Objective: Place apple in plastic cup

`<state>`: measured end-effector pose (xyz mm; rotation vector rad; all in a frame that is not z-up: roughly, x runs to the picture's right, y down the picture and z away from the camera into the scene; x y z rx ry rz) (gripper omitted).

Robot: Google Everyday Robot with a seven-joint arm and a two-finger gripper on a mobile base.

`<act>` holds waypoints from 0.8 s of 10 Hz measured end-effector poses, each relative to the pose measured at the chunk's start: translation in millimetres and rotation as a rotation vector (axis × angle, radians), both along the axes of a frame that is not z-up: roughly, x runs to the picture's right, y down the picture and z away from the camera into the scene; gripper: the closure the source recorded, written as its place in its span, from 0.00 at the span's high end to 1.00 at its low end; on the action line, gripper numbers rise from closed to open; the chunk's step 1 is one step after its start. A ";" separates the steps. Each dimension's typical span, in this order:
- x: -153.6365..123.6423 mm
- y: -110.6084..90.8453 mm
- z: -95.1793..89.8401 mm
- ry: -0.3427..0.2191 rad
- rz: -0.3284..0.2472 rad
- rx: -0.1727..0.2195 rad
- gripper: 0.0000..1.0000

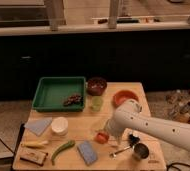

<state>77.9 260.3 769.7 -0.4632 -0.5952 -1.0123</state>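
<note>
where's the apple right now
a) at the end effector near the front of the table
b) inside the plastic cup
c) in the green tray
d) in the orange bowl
a: the apple is right at the end effector toward the front of the table, apart from the plastic cup, which stands farther back between the green tray and the orange bowl.
</note>
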 end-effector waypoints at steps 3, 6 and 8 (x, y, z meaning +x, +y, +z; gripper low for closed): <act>-6.3 3.9 7.2 -0.008 -0.014 -0.020 0.59; -10.5 5.8 12.3 -0.013 -0.023 -0.034 0.28; -10.2 4.0 13.8 -0.016 -0.014 -0.035 0.09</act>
